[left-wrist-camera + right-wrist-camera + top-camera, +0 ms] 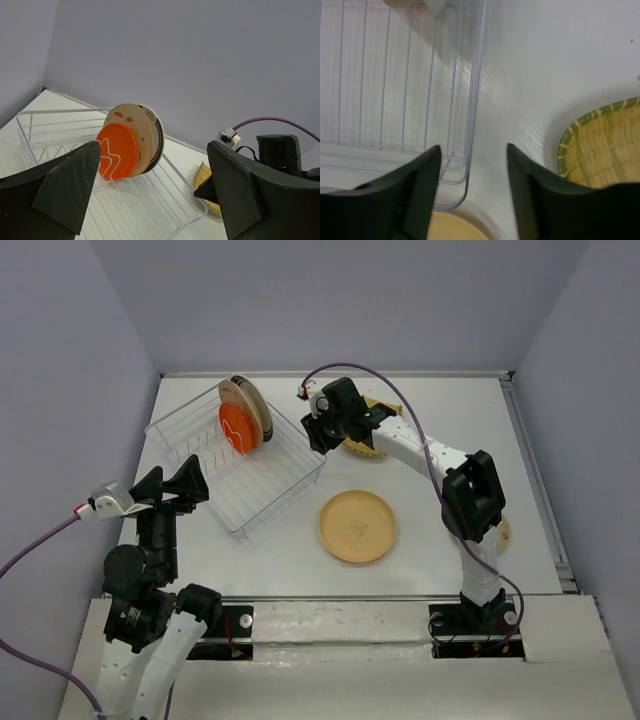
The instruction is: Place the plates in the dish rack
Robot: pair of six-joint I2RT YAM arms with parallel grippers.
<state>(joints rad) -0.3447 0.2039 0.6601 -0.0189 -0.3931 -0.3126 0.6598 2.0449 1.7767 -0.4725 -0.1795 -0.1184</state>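
Observation:
The white wire dish rack [280,495] sits at the back left. An orange-red plate [240,430], a cream plate [248,403] and a green-rimmed white plate stand on edge at its far end. A tan plate [358,525] lies flat on the table. The yellow woven plate [368,447] lies partly under the right arm. My right gripper [318,435] is open and empty, hovering over the rack's right corner beside the woven plate [605,145]. My left gripper [185,483] is open and empty, near the rack's front-left side.
The left wrist view shows the rack [184,182], the orange-red plate [117,150], the cream plate [137,125] and the woven plate [202,175]. Another tan plate [503,532] peeks from behind the right arm's base. Grey walls enclose the table.

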